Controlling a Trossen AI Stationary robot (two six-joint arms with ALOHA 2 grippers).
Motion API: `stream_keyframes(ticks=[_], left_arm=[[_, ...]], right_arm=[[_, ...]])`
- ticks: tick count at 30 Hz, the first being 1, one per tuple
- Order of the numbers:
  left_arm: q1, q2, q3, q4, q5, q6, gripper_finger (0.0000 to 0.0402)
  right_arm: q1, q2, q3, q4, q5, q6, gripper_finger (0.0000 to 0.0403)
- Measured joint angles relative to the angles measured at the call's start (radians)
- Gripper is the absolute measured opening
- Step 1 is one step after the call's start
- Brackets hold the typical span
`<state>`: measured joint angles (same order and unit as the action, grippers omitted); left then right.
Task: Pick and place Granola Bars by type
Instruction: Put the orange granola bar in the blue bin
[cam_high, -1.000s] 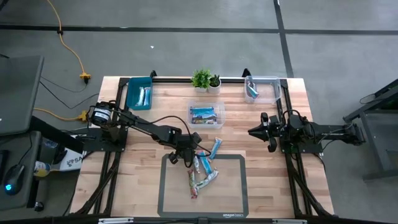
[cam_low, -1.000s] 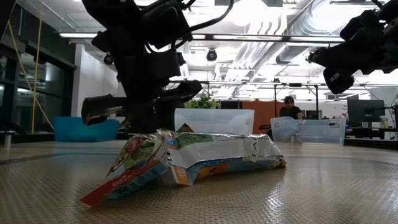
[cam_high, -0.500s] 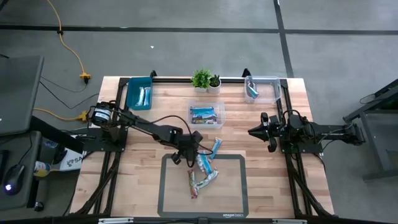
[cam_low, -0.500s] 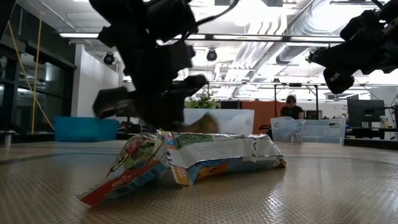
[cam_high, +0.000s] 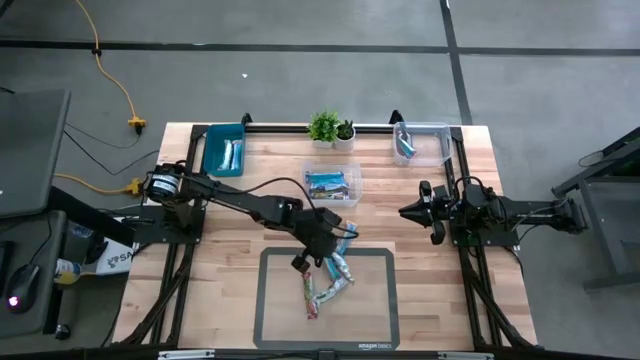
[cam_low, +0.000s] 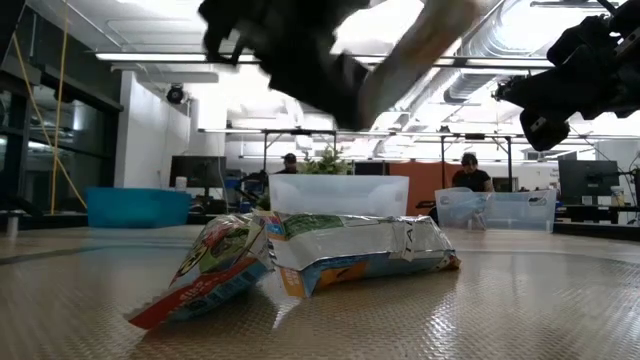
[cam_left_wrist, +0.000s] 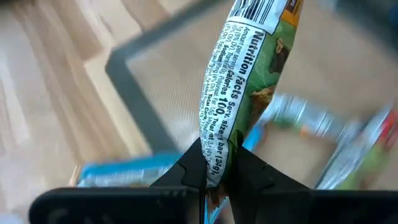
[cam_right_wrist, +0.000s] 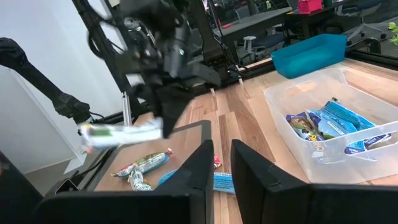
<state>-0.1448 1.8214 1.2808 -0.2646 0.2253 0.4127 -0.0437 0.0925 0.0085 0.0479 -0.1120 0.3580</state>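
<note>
Left gripper (cam_left_wrist: 214, 177) clamped on one end of a green-wrapped granola bar (cam_left_wrist: 249, 87), nutrition panel facing the wrist camera; bar lifted clear of the surface, above the dark-framed mat (cam_high: 268, 300). In the high view the left gripper (cam_high: 318, 250) sits over the mat's far edge.

Loose bars (cam_high: 325, 285) lie bunched on the mat; in the low view the pile (cam_low: 300, 255) rests flat, wrappers crumpled.

Clear bin (cam_high: 332, 186) mid-table holds blue-wrapped bars. Blue bin (cam_high: 224, 150) at far left corner and a second clear bin (cam_high: 420, 143) at far right each hold bars.

Right gripper (cam_high: 408, 212) hangs above bare wood on the right side, well apart from the mat; fingers (cam_right_wrist: 199, 165) nearly together, nothing between them.
</note>
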Motion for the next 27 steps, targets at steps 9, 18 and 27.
stream_keyframes(ticks=[9,18,27], left_arm=[[0.000,-0.001,0.132,0.042,0.058,-0.329,0.0039],[-0.002,-0.001,0.207,0.249,0.031,-0.594,0.0039],[-0.002,-0.002,0.217,0.485,-0.241,-0.820,0.0039]], right_arm=[[0.000,0.000,0.000,0.000,0.000,0.000,0.0041],[0.000,0.000,0.000,0.000,0.000,0.000,0.0035],[0.000,0.000,0.000,0.000,0.000,0.000,0.0036]])
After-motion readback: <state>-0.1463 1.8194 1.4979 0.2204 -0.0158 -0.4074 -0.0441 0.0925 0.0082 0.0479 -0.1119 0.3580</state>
